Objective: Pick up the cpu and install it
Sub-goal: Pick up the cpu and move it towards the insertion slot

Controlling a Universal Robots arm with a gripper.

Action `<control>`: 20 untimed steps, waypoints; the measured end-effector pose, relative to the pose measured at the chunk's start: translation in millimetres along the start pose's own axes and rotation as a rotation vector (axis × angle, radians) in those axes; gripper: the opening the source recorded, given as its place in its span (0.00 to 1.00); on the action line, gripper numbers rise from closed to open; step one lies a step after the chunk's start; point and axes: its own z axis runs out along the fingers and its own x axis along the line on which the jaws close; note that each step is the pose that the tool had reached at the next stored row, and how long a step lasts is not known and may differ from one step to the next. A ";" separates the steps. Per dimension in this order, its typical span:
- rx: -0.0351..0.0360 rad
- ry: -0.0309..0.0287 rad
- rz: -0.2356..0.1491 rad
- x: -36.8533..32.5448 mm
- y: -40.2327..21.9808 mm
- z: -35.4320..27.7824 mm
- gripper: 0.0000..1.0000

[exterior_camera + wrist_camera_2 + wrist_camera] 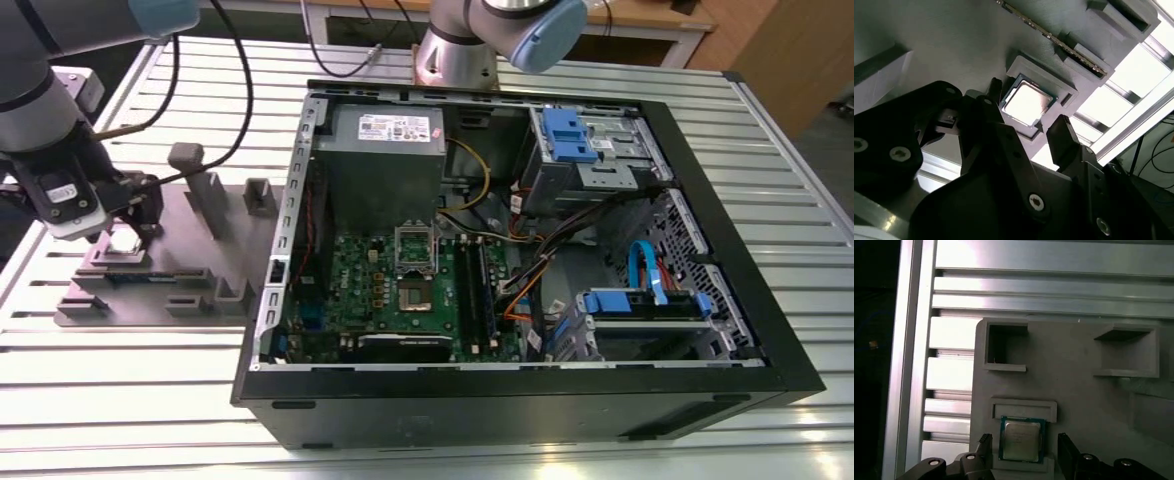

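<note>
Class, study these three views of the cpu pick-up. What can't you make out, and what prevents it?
1. Exterior view: the gripper covers part of the cpu, so contact cannot be judged.
2. Second wrist view: glare washes out the cpu's top.
3. First wrist view: the fixture tray past the cpu is cut off by the picture's edge.
4. Exterior view: the socket contacts are too small to tell.

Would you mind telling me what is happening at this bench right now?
The robot arm's gripper hangs just over the cpu, which sits in its recess on the grey fixture tray, at the exterior view's left of the open computer case. The fingers stand open on either side of the chip without gripping it, so nothing has been picked up yet.
</note>
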 end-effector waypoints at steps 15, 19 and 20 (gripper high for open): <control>-0.0003 -0.0005 0.008 -0.3 1.1 9.7 0.63; -0.0002 -0.0004 0.009 0.0 1.5 10.9 0.63; -0.0004 -0.0005 0.009 0.2 1.6 11.2 0.63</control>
